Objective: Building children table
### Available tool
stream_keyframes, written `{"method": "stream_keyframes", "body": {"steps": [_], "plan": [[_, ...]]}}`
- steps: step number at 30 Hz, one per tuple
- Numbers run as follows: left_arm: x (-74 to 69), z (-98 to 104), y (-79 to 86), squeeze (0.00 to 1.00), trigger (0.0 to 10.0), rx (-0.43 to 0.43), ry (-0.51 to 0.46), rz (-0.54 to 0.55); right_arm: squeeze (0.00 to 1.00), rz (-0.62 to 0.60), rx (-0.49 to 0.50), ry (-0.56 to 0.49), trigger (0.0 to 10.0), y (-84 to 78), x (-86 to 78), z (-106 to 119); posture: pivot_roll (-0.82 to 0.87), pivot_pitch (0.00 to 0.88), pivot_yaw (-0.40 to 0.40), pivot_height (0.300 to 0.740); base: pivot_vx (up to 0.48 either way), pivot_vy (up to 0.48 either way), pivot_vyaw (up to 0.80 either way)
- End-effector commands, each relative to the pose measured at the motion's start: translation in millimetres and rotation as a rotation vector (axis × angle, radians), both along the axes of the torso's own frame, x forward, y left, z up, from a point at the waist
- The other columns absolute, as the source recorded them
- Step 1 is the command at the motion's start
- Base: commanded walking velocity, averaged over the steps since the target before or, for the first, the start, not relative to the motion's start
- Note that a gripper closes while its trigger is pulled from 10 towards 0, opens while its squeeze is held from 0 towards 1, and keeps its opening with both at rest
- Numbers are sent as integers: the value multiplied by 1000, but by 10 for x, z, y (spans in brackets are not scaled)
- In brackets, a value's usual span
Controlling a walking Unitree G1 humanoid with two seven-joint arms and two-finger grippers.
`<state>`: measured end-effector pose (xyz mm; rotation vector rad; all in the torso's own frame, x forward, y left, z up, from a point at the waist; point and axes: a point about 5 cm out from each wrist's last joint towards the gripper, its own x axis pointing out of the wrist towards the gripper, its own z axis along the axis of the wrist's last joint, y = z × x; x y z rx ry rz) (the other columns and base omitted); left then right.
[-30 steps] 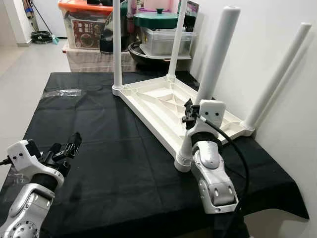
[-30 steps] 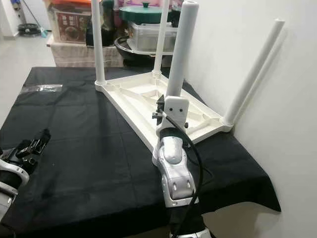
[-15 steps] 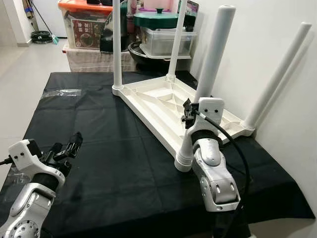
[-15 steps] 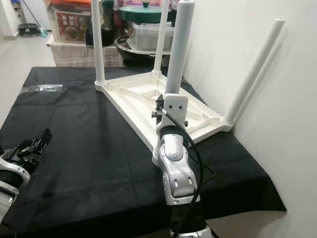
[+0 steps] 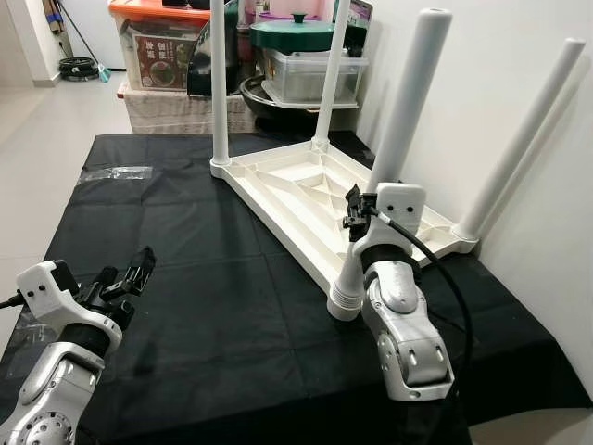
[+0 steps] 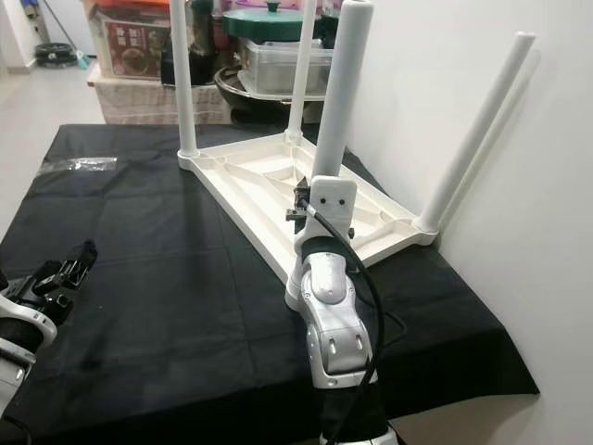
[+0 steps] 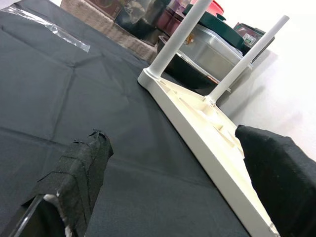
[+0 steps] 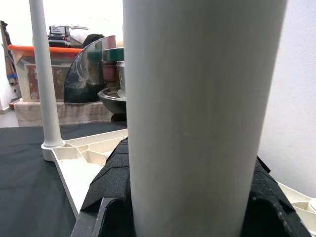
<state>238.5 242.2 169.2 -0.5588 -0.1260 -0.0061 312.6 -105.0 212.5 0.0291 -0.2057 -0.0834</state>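
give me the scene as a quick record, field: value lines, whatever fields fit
surface: black cloth over a table
workpiece: white tabletop lying upside down, four white legs pointing up
near leg: standing in the near corner socket, tilted slightly
right gripper: closed around the near leg, low on it
left gripper: open, hovering over the cloth, apart from the tabletop
background: storage boxes and a green lid behind the table
wall: on the robot's right

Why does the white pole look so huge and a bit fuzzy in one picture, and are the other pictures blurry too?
In the right wrist view the table leg sits right against the camera between the right gripper's black fingers, so it looks huge and soft-edged. Both eye views are sharp and evenly lit. In the left wrist view the close fingers blur slightly.
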Motion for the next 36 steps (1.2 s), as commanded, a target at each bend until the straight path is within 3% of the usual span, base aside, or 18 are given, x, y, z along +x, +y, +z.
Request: {"method": "stream_keyframes", "body": {"steps": [1,23,24,25,26,36], "plan": [[18,-16,-3,0,10000,11,12,-7,0,-32,5,107,10000,-97,-1,-209,-11,0,-83,740,0,0,0],[28,-23,-4,0,10000,11,13,-14,0,-18,14,112,10000,-93,-4,-177,-12,0,-82,740,0,0,0],[29,-23,-6,0,10000,11,13,-14,608,-17,14,110,10000,-96,-4,-171,-12,0,-82,740,0,0,0],[29,-23,-6,0,10000,11,13,-14,608,-17,14,110,10000,-96,-4,-171,-12,0,-82,740,0,0,0],[29,-21,-8,0,10000,11,13,-14,1000,-17,14,104,10000,-100,-5,-156,-12,0,-82,740,0,0,0],[30,-24,-13,0,10000,10,13,-16,1000,0,-1,65,10000,-89,-16,-84,-14,0,-82,740,0,0,0]]}}
